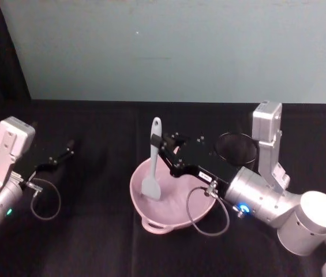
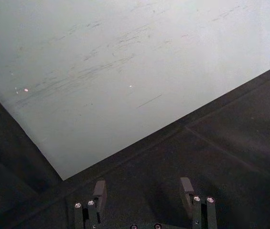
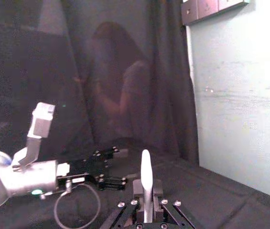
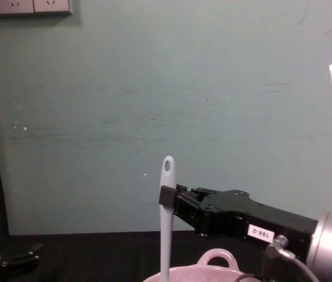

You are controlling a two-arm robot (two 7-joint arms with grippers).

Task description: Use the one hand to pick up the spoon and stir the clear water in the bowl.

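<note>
The pale pink bowl [image 1: 177, 214] sits at the table's middle, its loop handle toward me. The white spoon [image 1: 153, 164] stands upright in it, blade down against the bowl's inside. My right gripper [image 1: 161, 146] reaches in from the right and is shut on the spoon's handle just below the hole. From the chest view the spoon [image 4: 166, 217] rises above the bowl rim [image 4: 213, 271] with the right gripper [image 4: 167, 197] clamped on it. The spoon handle [image 3: 146, 183] stands between the pads in the right wrist view. My left gripper [image 1: 67, 151] rests open at the far left, and its fingers [image 2: 99, 193] are spread.
A black mesh cup [image 1: 236, 148] stands behind the right arm, right of the bowl. A teal wall [image 1: 174, 46] closes off the back of the black table. The left arm [image 3: 25, 171] shows in the right wrist view, with a dark curtain behind it.
</note>
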